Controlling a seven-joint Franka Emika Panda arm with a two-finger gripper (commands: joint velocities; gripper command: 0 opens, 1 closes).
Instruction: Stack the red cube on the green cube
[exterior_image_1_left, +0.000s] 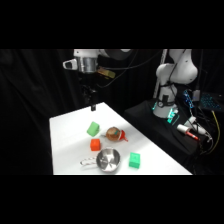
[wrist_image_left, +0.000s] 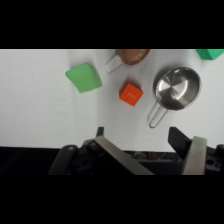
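A: Where was the red cube (wrist_image_left: 131, 93)?
B: Just beside the steel pan (wrist_image_left: 177, 87), untouched; the green cube (exterior_image_1_left: 134, 160) sat on the pan's other side.
A: The gripper (wrist_image_left: 145, 145)?
B: Fingers apart, holding nothing, high above. It needed centring over the red cube before descending.

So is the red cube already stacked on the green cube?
No: the red cube sits on the table beside the steel pan, apart from the green cube.
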